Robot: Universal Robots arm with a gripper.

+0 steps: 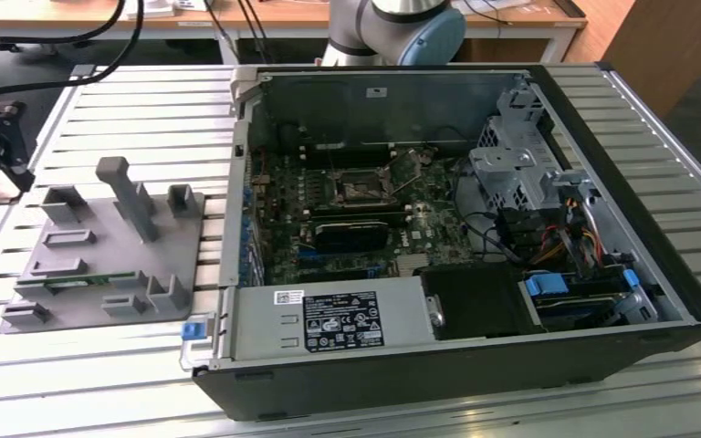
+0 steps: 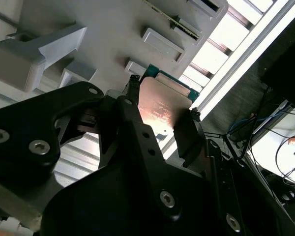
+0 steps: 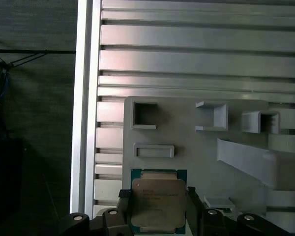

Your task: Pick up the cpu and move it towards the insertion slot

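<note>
Single arm (image 1: 405, 26), grey joint housing with blue cap in the exterior view, black two-finger gripper (image 2: 163, 98) in both wrist views, fingers (image 3: 193, 209) closed against opposite edges of the cpu (image 3: 158, 201), chip clamped between the tips

One edge of the cpu (image 3: 159, 196) is being cut off by the first wrist view's border, and two of its sides are being covered by the fingers (image 3: 124, 209) of the tool (image 3: 159, 211). In the exterior view, the interior of the insertion slot (image 1: 360, 190) is being shown too small to judge.
</note>
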